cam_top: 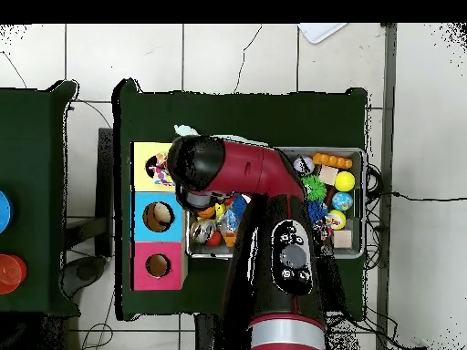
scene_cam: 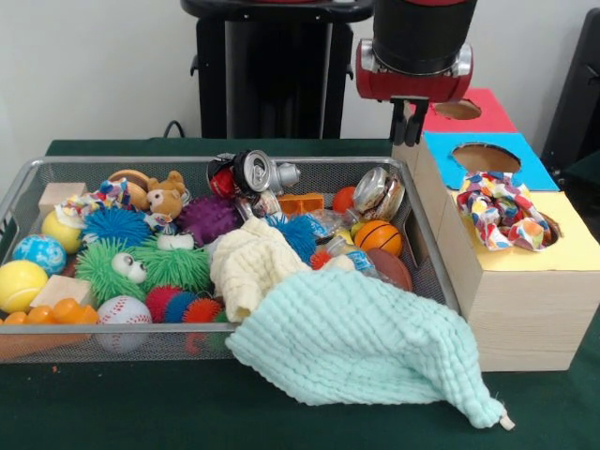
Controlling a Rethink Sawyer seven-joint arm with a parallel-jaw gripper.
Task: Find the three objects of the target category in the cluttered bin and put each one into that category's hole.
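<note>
We see the gripper [scene_cam: 410, 120] empty, fingers close together, at upper right. The patterned cloth [scene_cam: 504, 210] sits in the yellow hole; we should open wide over the mint cloth [scene_cam: 361, 342], lower centre.

The arm [scene_cam: 417, 47] is cut off by the front view's top edge. Seen from overhead, it covers most of the bin [cam_top: 358, 155] and the end effector entirely. The mint cloth [scene_cam: 361, 347] hides the bin's near corner. The end effector's [scene_cam: 409, 122] finger spacing is narrow.
</note>
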